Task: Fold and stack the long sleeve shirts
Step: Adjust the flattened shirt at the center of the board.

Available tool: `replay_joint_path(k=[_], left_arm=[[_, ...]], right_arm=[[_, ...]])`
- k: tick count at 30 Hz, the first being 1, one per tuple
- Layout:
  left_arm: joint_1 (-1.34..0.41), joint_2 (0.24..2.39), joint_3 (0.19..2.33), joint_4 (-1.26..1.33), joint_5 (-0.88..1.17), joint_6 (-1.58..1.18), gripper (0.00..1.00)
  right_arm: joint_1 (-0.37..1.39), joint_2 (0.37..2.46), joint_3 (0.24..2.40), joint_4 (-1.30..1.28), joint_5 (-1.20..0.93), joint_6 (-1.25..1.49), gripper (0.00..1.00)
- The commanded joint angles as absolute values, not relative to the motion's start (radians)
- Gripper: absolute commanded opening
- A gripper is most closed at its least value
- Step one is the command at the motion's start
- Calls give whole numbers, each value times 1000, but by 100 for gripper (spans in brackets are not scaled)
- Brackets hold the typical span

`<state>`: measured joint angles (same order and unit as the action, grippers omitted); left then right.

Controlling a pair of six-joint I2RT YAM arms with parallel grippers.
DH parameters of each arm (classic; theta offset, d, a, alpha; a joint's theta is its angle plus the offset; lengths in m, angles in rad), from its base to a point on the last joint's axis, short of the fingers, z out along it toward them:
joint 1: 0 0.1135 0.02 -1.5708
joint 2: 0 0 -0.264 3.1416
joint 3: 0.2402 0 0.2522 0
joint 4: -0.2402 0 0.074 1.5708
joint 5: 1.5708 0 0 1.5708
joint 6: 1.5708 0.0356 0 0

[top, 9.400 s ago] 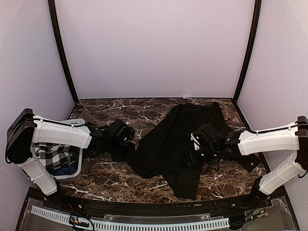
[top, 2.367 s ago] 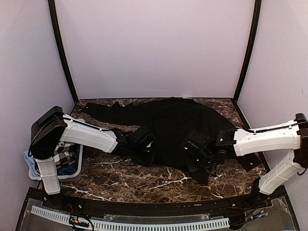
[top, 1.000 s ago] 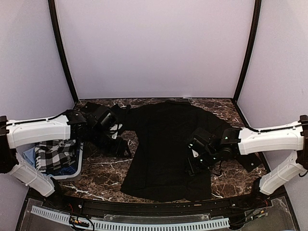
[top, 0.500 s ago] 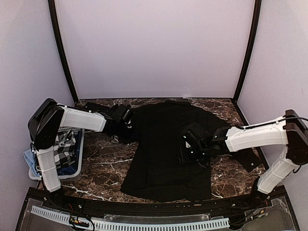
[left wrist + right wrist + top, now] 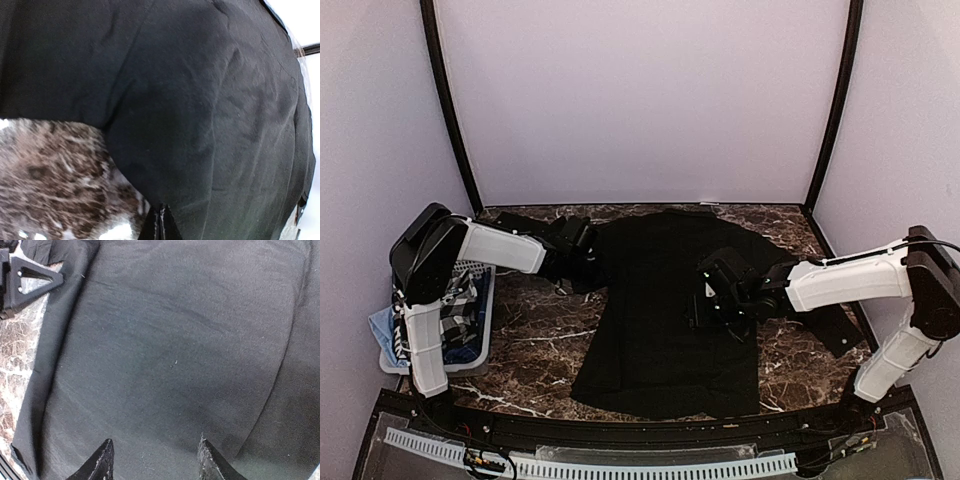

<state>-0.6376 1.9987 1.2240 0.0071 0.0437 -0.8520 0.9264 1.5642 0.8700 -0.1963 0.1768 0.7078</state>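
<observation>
Well, at the worktop's (image 5: pixel 540 340) left edge we see a white basket (image 5: pixel 486 320) holding checked cloth (image 5: pixel 458 300). The black long sleeve shirt (image 5: pixel 660 330) lies spread flat across the middle. Our left arm reaches toward the shirt's left side, and the left gripper (image 5: pixel 160 226) is pressed together at the sleeve's edge; we cannot tell whether cloth is caught. Our right arm stretches in low from the right edge, with the right gripper (image 5: pixel 156 460) spread over the shirt's body.

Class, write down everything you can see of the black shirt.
The black shirt is plain, soft, creased cloth, spread flat on the marble table, hem nearest the arms, sleeves trailing out to both sides. The shut left gripper pinches its edge by one sleeve; the open right gripper is above its middle.
</observation>
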Motion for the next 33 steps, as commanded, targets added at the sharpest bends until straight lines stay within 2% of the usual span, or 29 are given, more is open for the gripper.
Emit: replay_joint_path(k=[1,8,16,20,21,26,31,33], left_arm=[[-596,1961,1225,7,12,-808,0],[-484,1902,1198,-50,34,-679,0],[-384,1947,1236,-117,136,-581,2],[-383,1947,1264,-168,145,-563,16],[-383,1939,1266,-176,143,-561,25],[-386,1876,1261,-214,119,-550,45],[-409,1767,1235,-227,114,-540,63],[-426,1729,1230,-240,123,-534,69]], right_arm=[[908,1602,846,-149,164,708,54],[861,1625,804,-125,123,739,53],[813,1634,758,-109,90,738,53],[799,1615,794,-153,101,713,53],[797,1605,807,-169,115,709,53],[760,1520,835,-214,169,716,55],[710,1428,838,-253,272,774,64],[691,1393,828,-278,325,819,72]])
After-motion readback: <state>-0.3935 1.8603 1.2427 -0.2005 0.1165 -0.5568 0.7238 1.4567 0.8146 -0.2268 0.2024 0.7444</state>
